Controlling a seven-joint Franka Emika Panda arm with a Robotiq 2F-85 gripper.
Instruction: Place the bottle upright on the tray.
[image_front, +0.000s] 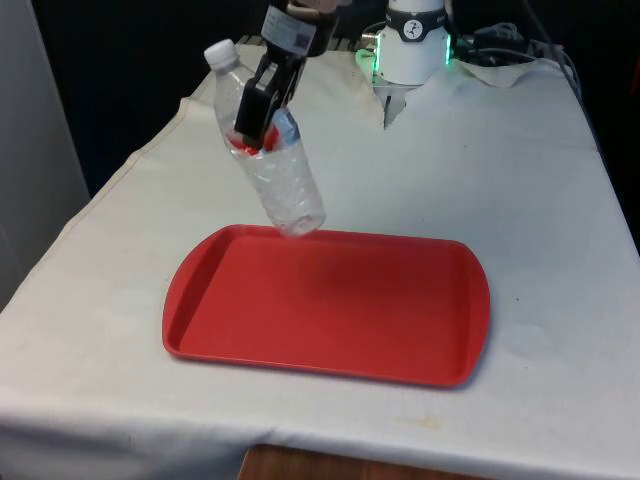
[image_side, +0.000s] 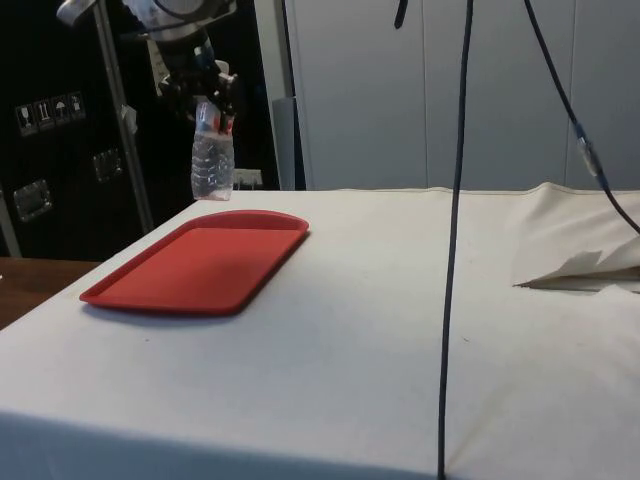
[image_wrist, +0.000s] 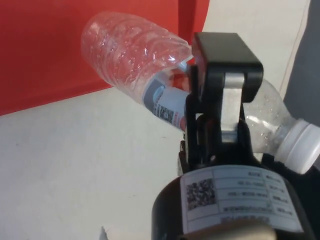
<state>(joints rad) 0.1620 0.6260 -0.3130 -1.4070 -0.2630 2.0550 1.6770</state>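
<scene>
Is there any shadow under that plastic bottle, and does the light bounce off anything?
In the front view a soft dark patch lies on the red tray below the bottle, which the hand holds tilted; in the wrist view the bottle's clear ribbed plastic catches pale highlights; in the side view the tray looks evenly lit.

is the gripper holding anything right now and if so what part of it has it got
Yes. The gripper holds the clear bottle by its labelled middle, tilted, cap up, with its base in the air above the far edge of the red tray.
</scene>
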